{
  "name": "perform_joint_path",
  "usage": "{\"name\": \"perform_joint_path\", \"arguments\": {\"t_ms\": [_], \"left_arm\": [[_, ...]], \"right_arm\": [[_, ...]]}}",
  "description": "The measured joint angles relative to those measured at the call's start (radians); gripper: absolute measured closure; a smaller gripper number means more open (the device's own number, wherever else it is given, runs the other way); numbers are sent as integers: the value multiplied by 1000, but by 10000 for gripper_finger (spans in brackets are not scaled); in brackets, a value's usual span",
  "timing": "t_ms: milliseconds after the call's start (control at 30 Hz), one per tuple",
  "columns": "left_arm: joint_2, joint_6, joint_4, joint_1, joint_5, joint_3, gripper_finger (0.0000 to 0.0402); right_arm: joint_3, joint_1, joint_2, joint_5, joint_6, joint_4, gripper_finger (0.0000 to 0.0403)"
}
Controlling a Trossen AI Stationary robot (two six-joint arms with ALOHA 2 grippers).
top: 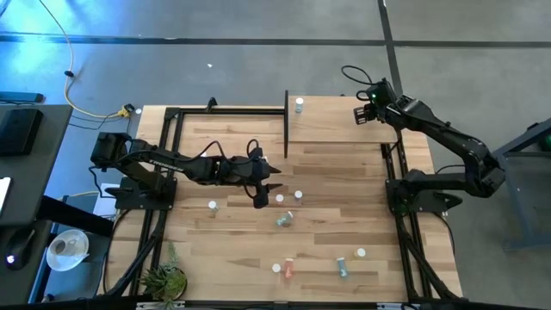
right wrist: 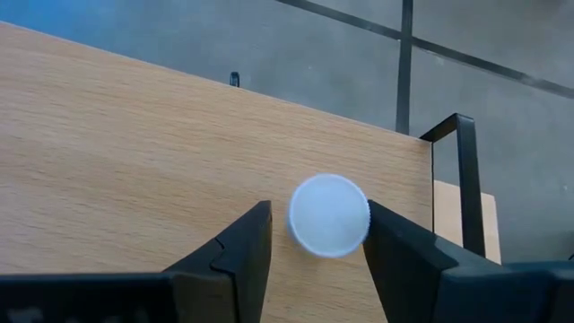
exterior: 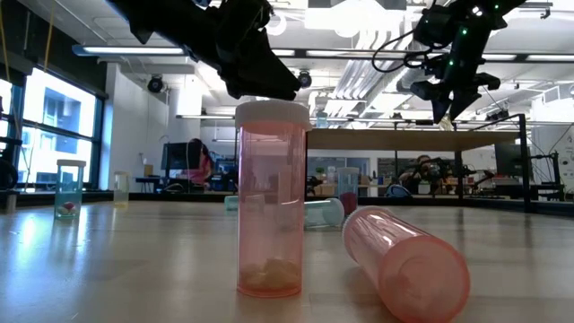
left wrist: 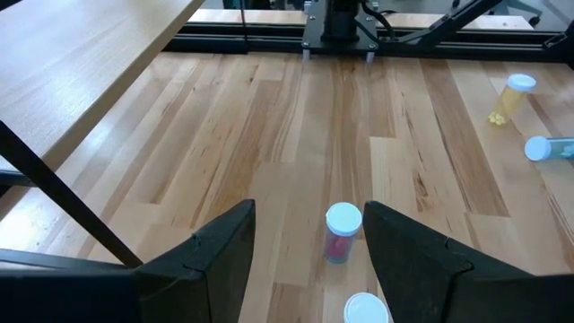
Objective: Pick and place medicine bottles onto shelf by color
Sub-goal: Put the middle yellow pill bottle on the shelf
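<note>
My right gripper [right wrist: 318, 215] hangs open over the far right corner of the shelf [top: 336, 129], a raised light-wood panel. A bottle's white cap [right wrist: 329, 215] shows between its fingers, with a gap on one side. Another white-capped bottle [top: 299, 105] stands at the shelf's far left corner. My left gripper [left wrist: 309, 215] is open above the table's middle [top: 265, 185]. A blue bottle with red contents [left wrist: 342, 231] stands on the table just ahead of it, and another white cap [left wrist: 366, 309] shows nearer. More medicine bottles stand or lie on the table [top: 284, 220] [top: 287, 269] [top: 342, 267].
A black frame post [right wrist: 462, 179] edges the shelf beside my right gripper. A yellow bottle [left wrist: 508, 97] stands and a blue one [left wrist: 549, 148] lies on the table ahead of my left gripper. A small plant [top: 164, 277] sits at the near left corner. People sit in the room behind.
</note>
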Motion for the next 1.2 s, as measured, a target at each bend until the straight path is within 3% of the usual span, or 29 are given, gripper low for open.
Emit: {"name": "perform_joint_path", "arguments": {"t_ms": [1200], "left_arm": [[0,0,0,0,-1,0,202]], "right_arm": [[0,0,-1,73,34,80,242]]}}
